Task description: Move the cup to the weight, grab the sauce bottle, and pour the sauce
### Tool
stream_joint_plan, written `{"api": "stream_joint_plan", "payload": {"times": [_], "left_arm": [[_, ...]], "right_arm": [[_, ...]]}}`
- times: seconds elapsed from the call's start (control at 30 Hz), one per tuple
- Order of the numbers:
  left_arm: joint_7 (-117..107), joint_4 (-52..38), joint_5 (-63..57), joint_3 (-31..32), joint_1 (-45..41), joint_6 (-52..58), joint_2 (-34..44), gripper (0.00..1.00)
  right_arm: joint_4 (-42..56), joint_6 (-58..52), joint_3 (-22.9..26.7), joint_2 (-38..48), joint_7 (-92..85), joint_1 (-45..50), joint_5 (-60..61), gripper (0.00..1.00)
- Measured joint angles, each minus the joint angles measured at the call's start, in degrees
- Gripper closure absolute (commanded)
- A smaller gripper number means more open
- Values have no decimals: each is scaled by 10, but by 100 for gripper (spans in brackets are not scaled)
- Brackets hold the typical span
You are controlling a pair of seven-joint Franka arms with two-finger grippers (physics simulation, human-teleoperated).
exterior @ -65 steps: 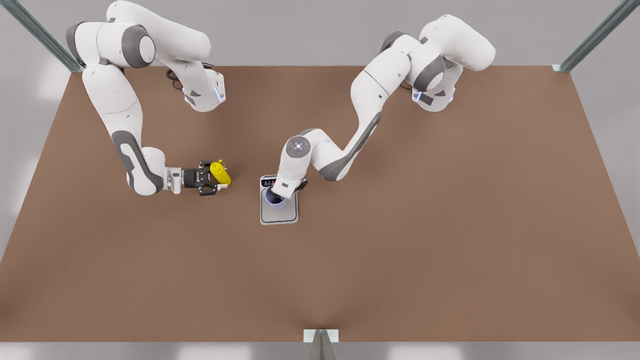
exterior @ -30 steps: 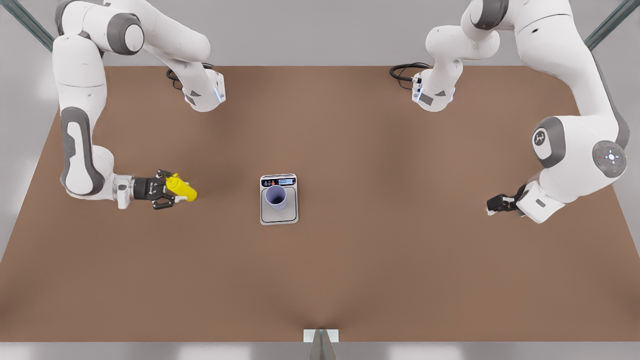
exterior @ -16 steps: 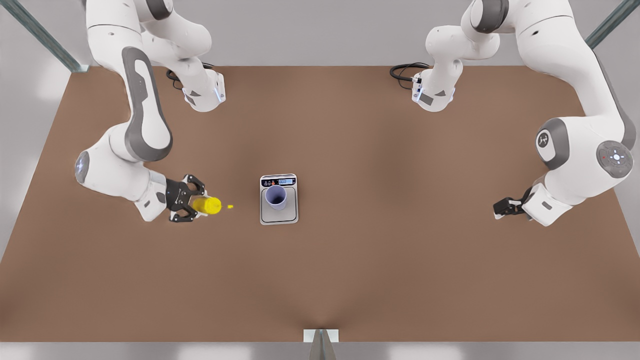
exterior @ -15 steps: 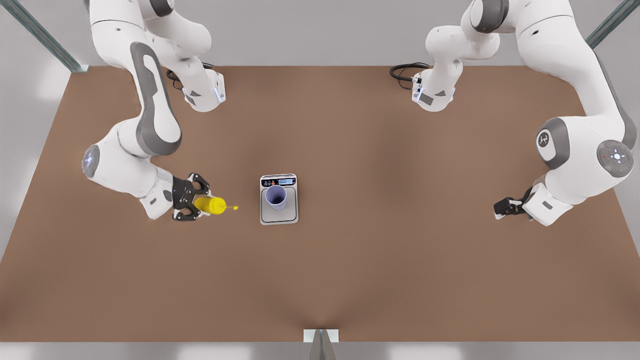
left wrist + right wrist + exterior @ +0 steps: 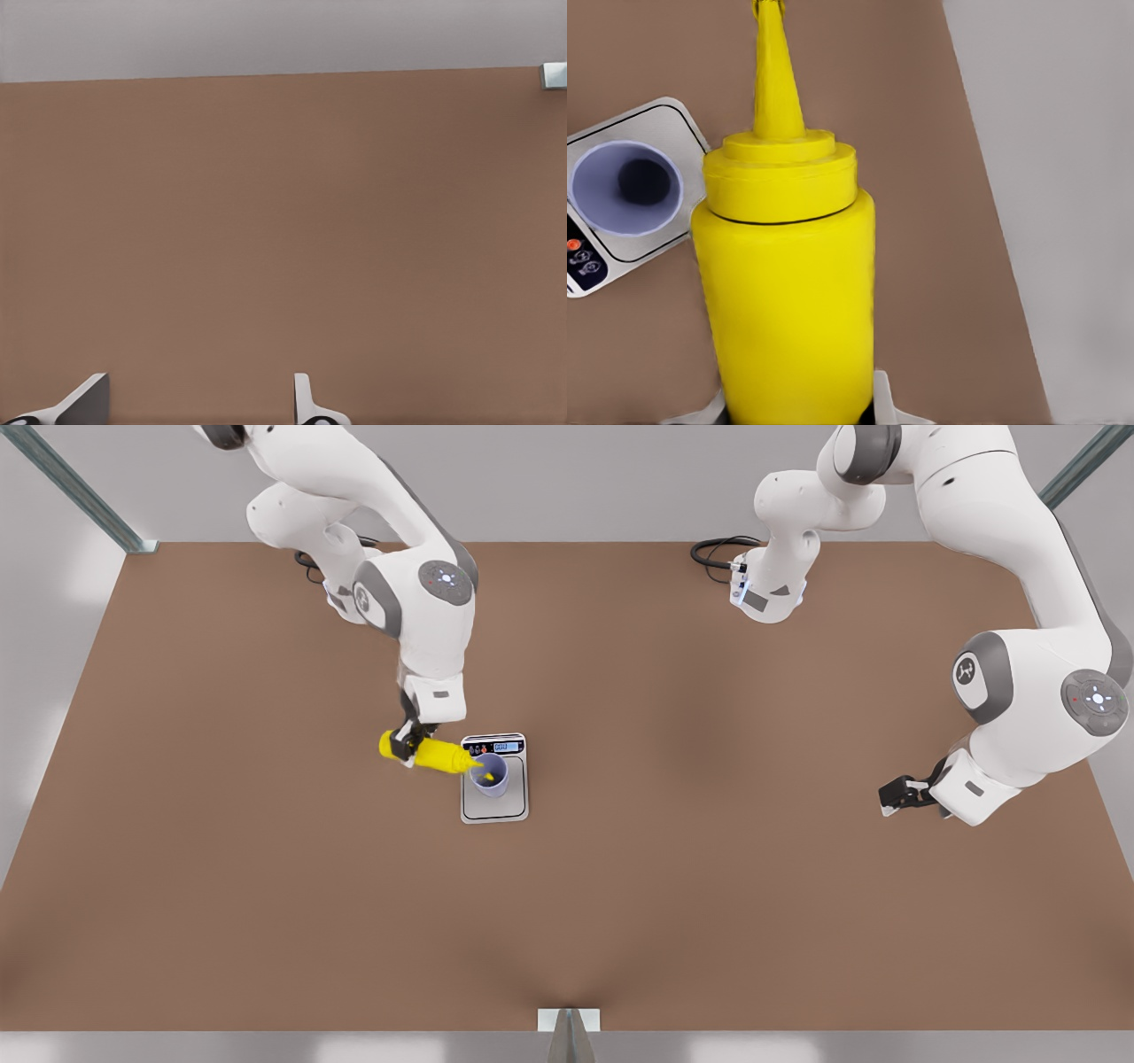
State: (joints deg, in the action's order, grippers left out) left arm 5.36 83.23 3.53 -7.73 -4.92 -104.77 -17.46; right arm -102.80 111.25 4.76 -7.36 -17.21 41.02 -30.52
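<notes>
Front view: the kitchen scale lies on the brown table and serves as the landmark. The lavender cup stands upright on it, just below the display strip. The right gripper, beside the scale on the front view's left, pinches the yellow sauce bottle, which lies tilted with its nozzle reaching over the cup's rim; the tip is still above the cup. The left gripper waits well apart from the scale on the front view's right, its fingers spread with nothing between them.
</notes>
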Motion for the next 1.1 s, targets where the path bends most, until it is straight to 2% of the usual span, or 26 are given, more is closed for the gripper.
{"api": "stream_joint_plan", "payload": {"times": [0.3, 0.57, 0.77, 1.1], "left_arm": [[0, -8, 0, 1, 0, 0, -3, 0], [1, -9, -1, 0, 0, 0, -2, 0], [1, -9, -1, 0, -1, 0, -2, 0], [1, -13, -1, 0, 0, 0, -2, 0]], "right_arm": [[-12, -104, -1, -42, 84, 54, -176, 39], [-25, -153, -2, -84, 114, 97, -241, 39], [-28, -220, -2, -127, 201, 127, -314, 39], [-64, -239, -2, -168, 282, 158, -333, 38]]}}
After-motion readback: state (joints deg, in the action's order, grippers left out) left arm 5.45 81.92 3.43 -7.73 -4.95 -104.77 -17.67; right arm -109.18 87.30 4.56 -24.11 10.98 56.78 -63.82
